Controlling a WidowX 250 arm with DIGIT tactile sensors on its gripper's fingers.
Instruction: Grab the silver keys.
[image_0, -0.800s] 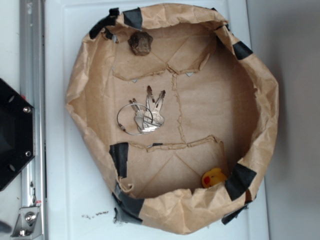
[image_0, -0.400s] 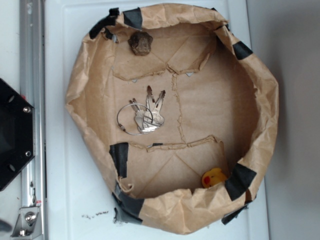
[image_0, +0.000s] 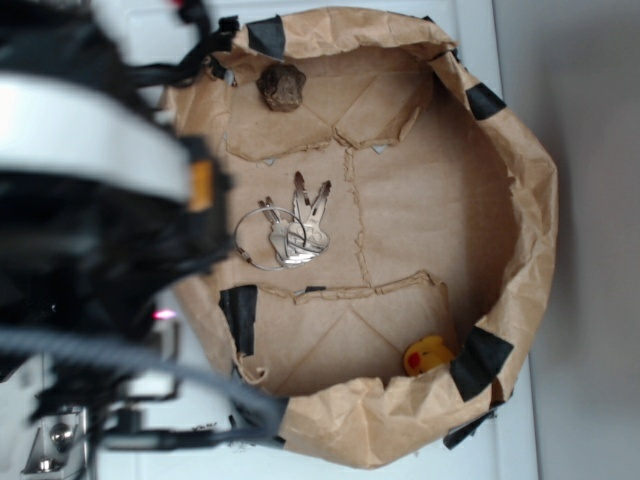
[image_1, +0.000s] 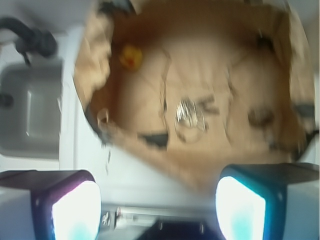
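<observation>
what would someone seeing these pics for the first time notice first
Most likely the big blurred black-and-white robot arm filling the left of the exterior view, beside a crumpled brown paper bowl patched with black tape. Next, the shiny silver keys lying near the middle of the bowl's floor, with a brown rock at its top edge and a small yellow toy at the bottom. In the wrist view the gripper stands open, outside the bowl.

White tabletop (image_0: 480, 30) under bright, even light; grey surface (image_0: 590, 150) along the right edge, metal rail (image_0: 60, 440) at lower left, partly hidden.
</observation>
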